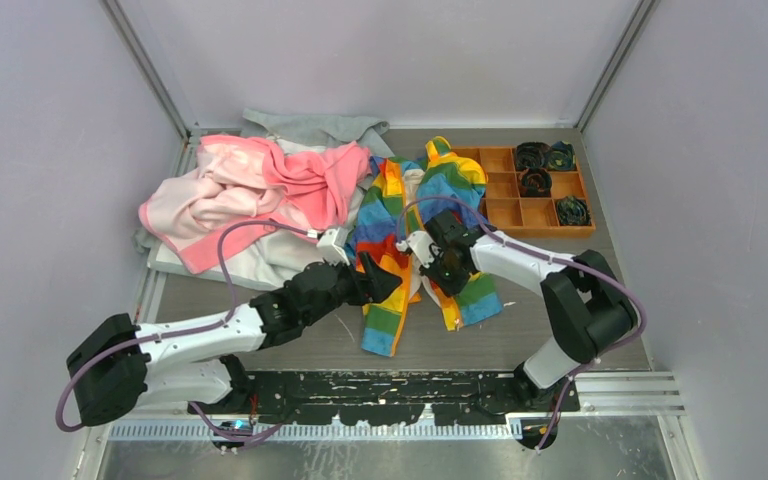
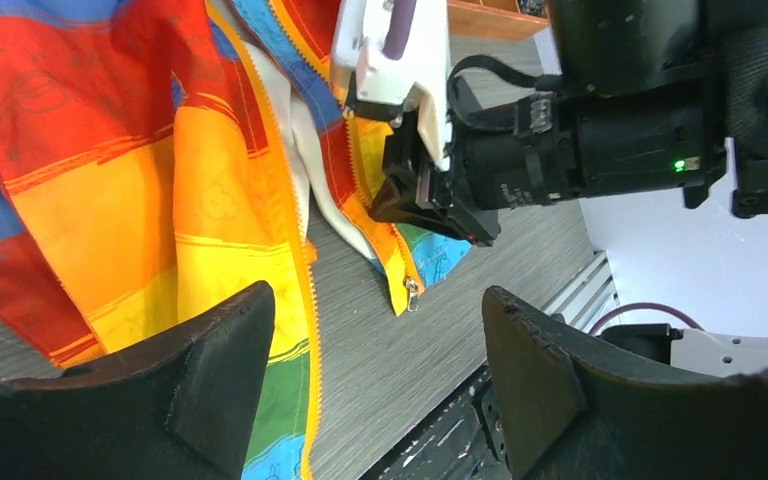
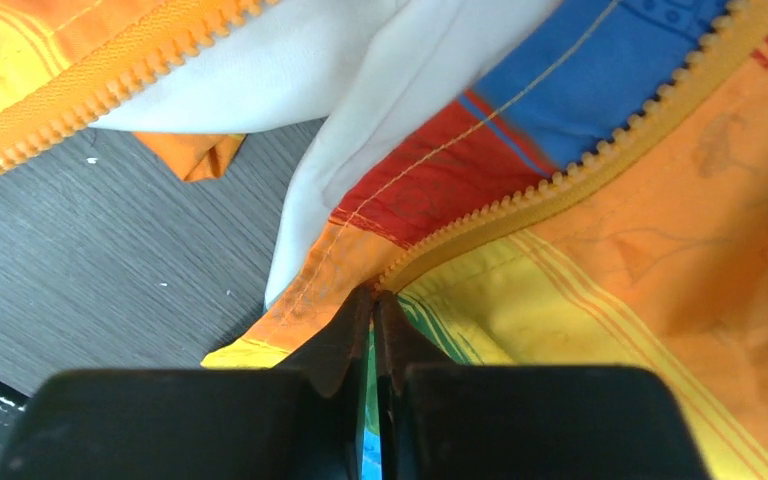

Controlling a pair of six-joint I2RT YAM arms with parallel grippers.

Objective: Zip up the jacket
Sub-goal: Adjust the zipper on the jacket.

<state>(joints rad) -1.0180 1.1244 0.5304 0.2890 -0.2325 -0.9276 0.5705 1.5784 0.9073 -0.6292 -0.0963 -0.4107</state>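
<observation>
Grey wood-grain table [image 1: 480, 345] is enclosed by plain pale walls. At far left a pink garment [image 1: 260, 185] is heaped on a grey garment [image 1: 310, 128]. Next, the left gripper [image 1: 382, 282] is held at the lower part of the jacket's left-hand panel. Its fingers [image 2: 210, 350] are spread wide, nothing is between them, and contact with the cloth cannot be told. The jacket [image 1: 385, 205] is laid mid-table, just right of the pink heap, front unzipped, cream lining [image 3: 290, 70] exposed. The orange zipper [image 3: 570, 175] halves are parted, and a small metal pull [image 2: 412, 293] is seen at the low end of the right-hand half. The right gripper [image 1: 424, 262] is pressed together on that right-hand front edge, beside the zipper teeth. Fabric is pinched between the fingertips [image 3: 345, 330]. At far right an orange compartment tray [image 1: 508, 215] is set just beside the jacket. Dark round items [image 1: 533, 155] are held in four of its compartments.
</observation>
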